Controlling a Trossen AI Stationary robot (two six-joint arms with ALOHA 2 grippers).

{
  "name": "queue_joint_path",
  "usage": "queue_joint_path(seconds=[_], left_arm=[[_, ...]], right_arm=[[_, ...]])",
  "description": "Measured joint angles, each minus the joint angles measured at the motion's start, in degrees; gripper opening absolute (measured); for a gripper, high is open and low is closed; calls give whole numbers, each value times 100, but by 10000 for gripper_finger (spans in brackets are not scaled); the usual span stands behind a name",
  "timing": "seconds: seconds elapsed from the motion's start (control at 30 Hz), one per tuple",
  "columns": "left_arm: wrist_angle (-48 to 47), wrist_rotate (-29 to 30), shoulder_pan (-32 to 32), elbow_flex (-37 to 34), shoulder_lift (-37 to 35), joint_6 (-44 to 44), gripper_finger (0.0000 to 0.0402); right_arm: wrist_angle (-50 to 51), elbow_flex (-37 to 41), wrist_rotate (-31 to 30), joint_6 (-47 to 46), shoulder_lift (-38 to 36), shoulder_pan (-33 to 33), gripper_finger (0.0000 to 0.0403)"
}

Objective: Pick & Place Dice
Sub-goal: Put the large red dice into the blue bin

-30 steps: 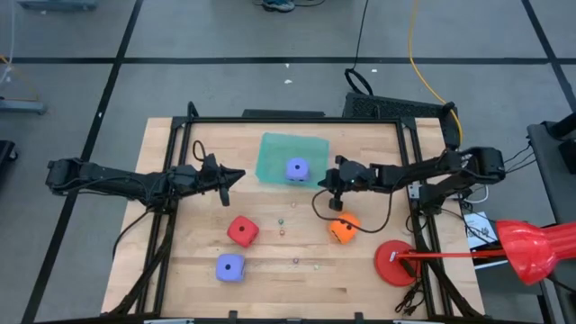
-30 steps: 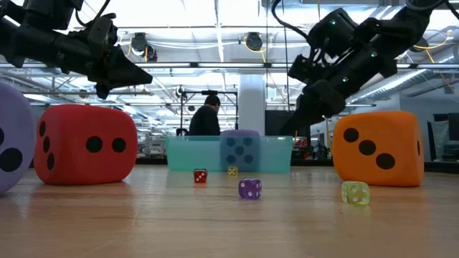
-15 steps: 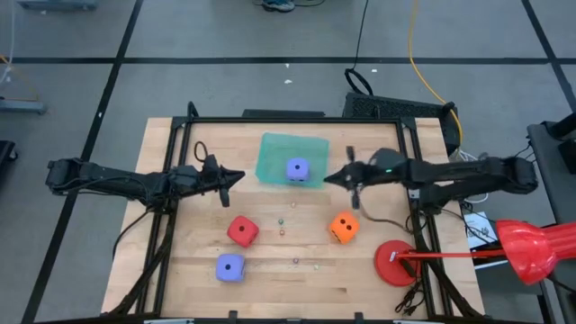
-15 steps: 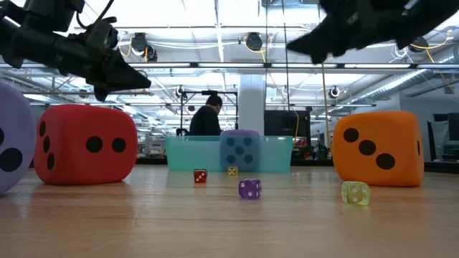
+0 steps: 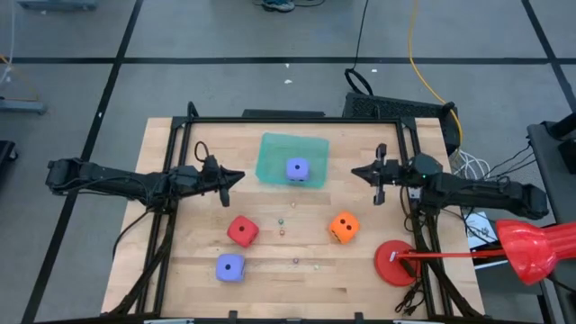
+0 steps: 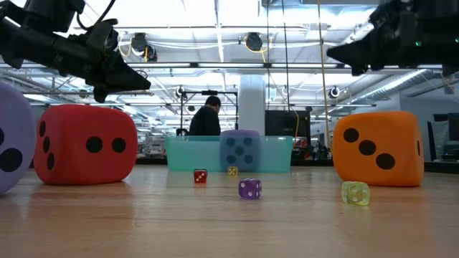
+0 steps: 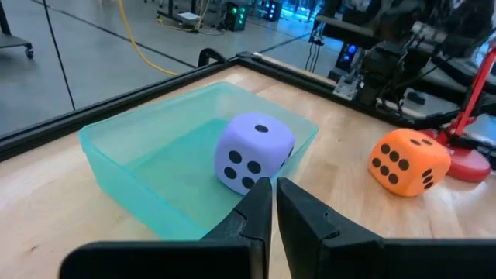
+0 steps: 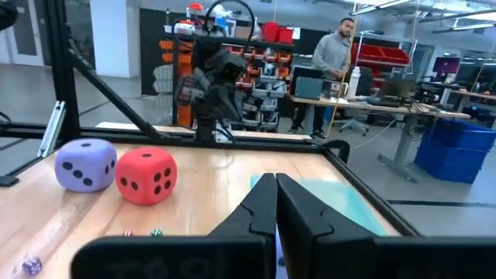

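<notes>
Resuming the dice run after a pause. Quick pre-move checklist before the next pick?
1. Left gripper shut, nothing held: ok.
2. Right gripper shut, nothing held: ok.
3. One purple-blue die sits inside the teal bin: ok.
4. Orange die, red die and second purple-blue die lie apart on the table, none in the bin: not ok.
5. Tiny dice scattered between the big ones; whether they block a pick: cannot tell.

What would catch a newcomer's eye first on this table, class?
Probably the soft purple-blue cube with dark pips sitting inside the translucent green plastic tray at the table's far middle. Then three more soft cubes on the bare wood: red, orange and a second purple-blue one nearest the front edge.
</notes>
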State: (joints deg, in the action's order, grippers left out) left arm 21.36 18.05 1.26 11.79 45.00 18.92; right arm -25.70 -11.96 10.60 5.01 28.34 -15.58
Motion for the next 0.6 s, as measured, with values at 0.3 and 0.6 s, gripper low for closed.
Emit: queue_joint_path(seconds=[0.3, 0.6], left_arm=[[117, -152, 0, 0, 1, -6, 31], [75, -193, -126, 25, -1, -181, 31]], right_arm=[[27, 292, -540, -144, -254, -337, 0], [503, 292, -594, -101, -249, -549, 0]])
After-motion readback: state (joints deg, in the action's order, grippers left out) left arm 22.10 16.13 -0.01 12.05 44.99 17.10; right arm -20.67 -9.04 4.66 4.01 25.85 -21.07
